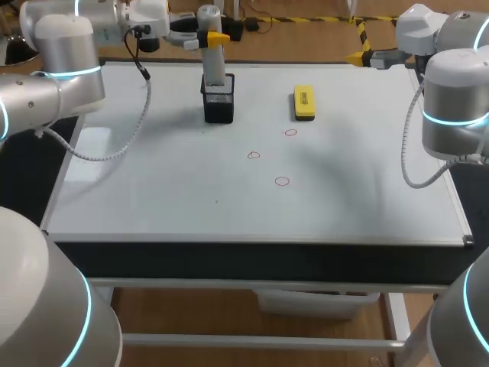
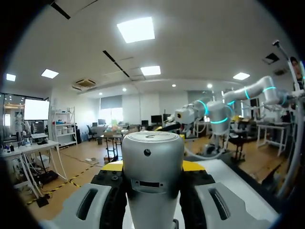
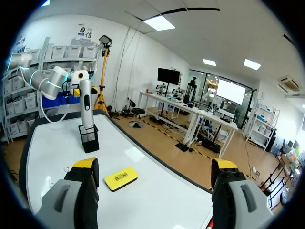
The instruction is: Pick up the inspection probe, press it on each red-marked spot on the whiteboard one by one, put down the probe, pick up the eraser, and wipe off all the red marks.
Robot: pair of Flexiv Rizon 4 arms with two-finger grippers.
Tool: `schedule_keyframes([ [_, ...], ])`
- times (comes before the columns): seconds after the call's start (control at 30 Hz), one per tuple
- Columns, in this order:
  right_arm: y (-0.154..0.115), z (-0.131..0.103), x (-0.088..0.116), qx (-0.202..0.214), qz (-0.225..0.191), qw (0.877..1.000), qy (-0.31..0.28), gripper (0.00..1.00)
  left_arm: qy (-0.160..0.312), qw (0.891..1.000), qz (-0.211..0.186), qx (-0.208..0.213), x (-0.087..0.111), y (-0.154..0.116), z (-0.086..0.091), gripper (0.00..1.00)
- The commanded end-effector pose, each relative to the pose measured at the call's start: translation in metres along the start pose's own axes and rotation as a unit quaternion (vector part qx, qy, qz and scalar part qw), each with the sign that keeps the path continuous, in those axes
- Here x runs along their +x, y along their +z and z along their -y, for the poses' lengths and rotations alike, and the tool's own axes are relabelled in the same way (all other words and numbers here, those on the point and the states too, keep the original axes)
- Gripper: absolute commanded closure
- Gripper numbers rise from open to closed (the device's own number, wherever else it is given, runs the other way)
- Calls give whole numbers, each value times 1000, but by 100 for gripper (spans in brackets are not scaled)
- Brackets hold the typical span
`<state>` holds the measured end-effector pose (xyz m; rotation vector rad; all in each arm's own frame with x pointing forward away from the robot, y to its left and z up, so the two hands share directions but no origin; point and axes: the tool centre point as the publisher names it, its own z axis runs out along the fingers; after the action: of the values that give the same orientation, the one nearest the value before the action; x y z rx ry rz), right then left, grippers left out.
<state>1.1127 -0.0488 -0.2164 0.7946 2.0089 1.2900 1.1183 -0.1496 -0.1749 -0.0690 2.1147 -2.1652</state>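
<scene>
Above the whiteboard (image 1: 191,199), passage over the red marks (image 1: 254,155) is free — holder (image 1: 219,107) and eraser (image 1: 304,102) stand behind.

grey probe (image 1: 212,57), black mesh holder (image 1: 218,99), yellow eraser (image 1: 304,102), red rings (image 1: 282,181), white whiteboard (image 1: 153,191).

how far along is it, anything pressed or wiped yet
It looks like the very start, with nothing finished. In hand: the left gripper is shut on the inspection probe, which is being lifted out of its black holder. Left: pressing the three red marks, all unwiped on the whiteboard, putting the probe down, then wiping with the yellow eraser, which lies untouched. The right gripper is open and empty.
</scene>
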Motion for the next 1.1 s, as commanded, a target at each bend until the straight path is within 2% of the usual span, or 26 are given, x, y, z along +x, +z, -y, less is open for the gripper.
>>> schedule_keyframes([
  [0.03,0,0,-1,0,-1,1000,0,0,3,1000,17,-2,2,-5,14,100],
  [0.2,0,0,-1,0,-1,1000,0,0,4,998,55,-2,0,-18,22,100],
  [0.6,0,0,-1,0,-1,1000,0,0,-1,987,160,-17,6,-79,22,100],
  [0.83,0,0,-1,0,-1,1000,0,0,-10,978,207,-23,17,-104,12,100],
  [1.1,0,0,-1,0,-1,1000,0,0,-12,972,233,-28,31,-128,0,100],
])
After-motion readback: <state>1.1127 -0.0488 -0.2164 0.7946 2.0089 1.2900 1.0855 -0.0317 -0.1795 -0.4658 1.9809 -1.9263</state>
